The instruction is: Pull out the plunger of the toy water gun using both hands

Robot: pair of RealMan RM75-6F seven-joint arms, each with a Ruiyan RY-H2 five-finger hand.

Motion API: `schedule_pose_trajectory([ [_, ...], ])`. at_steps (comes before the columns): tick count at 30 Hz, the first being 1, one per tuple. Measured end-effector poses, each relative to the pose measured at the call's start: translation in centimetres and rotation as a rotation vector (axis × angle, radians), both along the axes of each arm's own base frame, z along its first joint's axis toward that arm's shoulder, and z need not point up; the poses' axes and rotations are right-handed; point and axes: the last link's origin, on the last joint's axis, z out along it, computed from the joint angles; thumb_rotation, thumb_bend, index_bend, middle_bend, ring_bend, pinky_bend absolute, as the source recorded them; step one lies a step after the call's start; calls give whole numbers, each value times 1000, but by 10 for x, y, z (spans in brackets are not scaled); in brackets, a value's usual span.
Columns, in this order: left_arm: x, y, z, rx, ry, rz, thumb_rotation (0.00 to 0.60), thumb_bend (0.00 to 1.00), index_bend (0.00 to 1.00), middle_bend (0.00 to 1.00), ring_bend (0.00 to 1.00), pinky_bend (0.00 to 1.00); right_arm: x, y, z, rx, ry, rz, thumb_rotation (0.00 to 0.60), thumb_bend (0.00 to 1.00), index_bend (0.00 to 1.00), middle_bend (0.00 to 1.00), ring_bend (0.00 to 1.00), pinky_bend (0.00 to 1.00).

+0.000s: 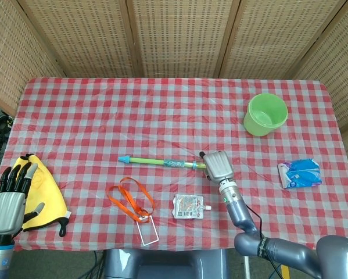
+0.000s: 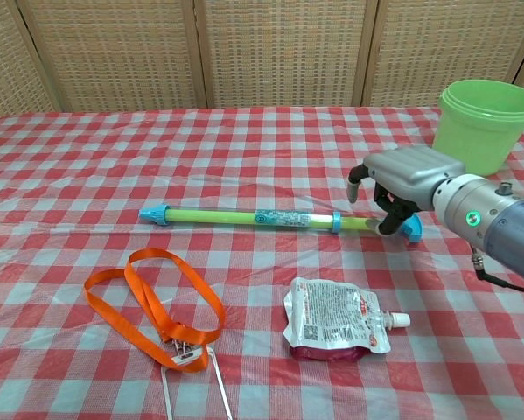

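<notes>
Chest view: right robot hand (image 2: 391,188) seemingly touching plunger (image 2: 408,226).

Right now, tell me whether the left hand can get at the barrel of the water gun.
Probably yes. The left hand hangs open off the table's near left corner by the yellow cloth; bare tablecloth lies between it and the water gun's blue tip, the orange lanyard nearer. Whether the arm stretches that far is unclear.

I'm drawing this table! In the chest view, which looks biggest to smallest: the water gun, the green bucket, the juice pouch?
1. toy water gun: longest by far, though thin.
2. green bucket
3. juice pouch
The bucket and pouch look close in size; the pouch is nearer the camera and the frame edge cuts the bucket, so that order is unsure.
</notes>
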Motion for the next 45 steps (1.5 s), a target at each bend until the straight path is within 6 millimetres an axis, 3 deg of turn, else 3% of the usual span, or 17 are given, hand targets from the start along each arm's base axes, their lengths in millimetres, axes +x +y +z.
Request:
schedule_pose_trajectory([
  [20, 0, 3, -3, -3, 13, 8, 600, 160, 0, 0, 0, 0, -17, -9, -9, -2, -1, -53, 600, 479, 363, 933, 878, 612],
  [45, 3, 2, 1, 13, 8, 0, 600, 160, 0, 0, 0, 0, -29, -17, -10, -13, 9, -89, 600, 476, 580, 969, 896, 612],
])
